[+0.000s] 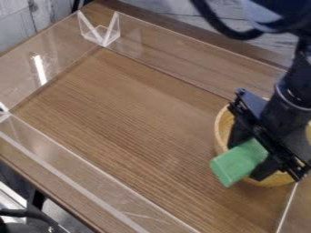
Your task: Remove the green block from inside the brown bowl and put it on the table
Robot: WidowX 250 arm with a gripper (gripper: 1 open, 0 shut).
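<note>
In the camera view the green block (pixel 235 167) hangs tilted over the near left rim of the brown bowl (pixel 224 128). My black gripper (pixel 265 155) points down and is shut on the green block, gripping its right end. The arm covers most of the bowl, so only the left rim and a strip of the front edge show. The dark wood table (pixel 122 109) spreads out to the left of the bowl.
Low clear acrylic walls (pixel 73 182) run along the table's near and left edges. A small clear acrylic stand (pixel 100 29) sits at the far left corner. The bowl stands close to the table's right edge.
</note>
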